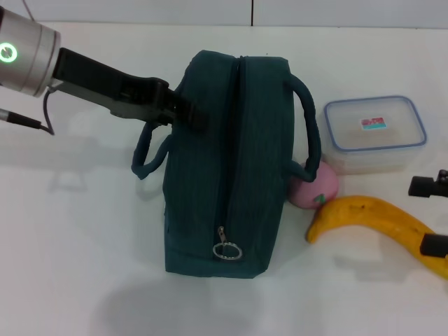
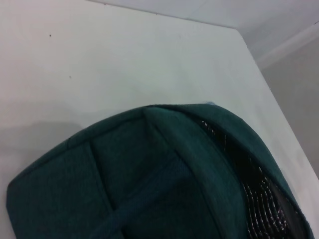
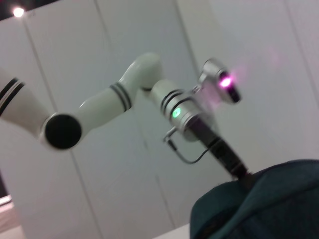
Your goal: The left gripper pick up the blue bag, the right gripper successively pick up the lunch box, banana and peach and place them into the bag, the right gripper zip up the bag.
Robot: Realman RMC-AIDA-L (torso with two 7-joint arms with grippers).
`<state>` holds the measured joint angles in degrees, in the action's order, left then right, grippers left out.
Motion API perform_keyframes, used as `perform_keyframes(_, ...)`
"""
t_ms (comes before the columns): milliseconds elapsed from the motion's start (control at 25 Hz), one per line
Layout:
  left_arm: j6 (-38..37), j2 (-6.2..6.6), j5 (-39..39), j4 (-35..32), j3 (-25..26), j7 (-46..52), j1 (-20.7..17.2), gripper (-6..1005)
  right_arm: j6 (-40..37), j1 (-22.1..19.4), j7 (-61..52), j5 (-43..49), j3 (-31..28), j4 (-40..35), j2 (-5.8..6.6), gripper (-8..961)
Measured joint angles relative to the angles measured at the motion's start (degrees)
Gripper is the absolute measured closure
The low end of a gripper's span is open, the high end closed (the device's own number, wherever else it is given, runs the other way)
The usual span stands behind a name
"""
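The blue bag (image 1: 224,161) lies on the white table (image 1: 77,231), zipper line up, with its zipper pull (image 1: 227,250) at the near end. My left gripper (image 1: 192,115) reaches in from the left and touches the bag's far left edge. The left wrist view shows the bag (image 2: 149,189) close below, with a strip of shiny lining. The clear lunch box (image 1: 374,133) with a blue rim, the pink peach (image 1: 315,185) and the yellow banana (image 1: 371,217) lie to the right of the bag. My right gripper (image 1: 427,215) is open at the right edge, over the banana's far end.
The bag's two handles (image 1: 311,126) stick out to either side; the right one lies against the peach. The right wrist view shows my left arm (image 3: 184,112) reaching down to the bag (image 3: 269,204) before a white wall.
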<state>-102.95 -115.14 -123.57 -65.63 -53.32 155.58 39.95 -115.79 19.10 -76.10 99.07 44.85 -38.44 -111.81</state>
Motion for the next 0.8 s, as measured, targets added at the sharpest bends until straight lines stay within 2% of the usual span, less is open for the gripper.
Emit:
perform_keyframes(320,-0.06,-0.41,0.04,-0.21,0.14,-0.05,-0.64,669,0.17,0.35,0.06,0.30,-1.62,3.73,0.12,157)
perform_keyframes(440,-0.06,-0.47,0.08,-0.07,0.08,-0.23,-0.68,868,0.40,0.38,0.05,0.31,-1.57,4.23,-0.17,160)
perform_keyframes(640,-0.06,-0.51,0.13,-0.02,-0.02,-0.35,-0.85,944,1.15,0.33,0.01,-0.90,-2.63,6.80,-0.62,164)
perform_keyframes(800,-0.06,-0.80,0.24,-0.04,0.18,-0.93,-0.93,944,4.16,1.03,-0.54,-4.55,-7.49,12.84,-1.08,168)
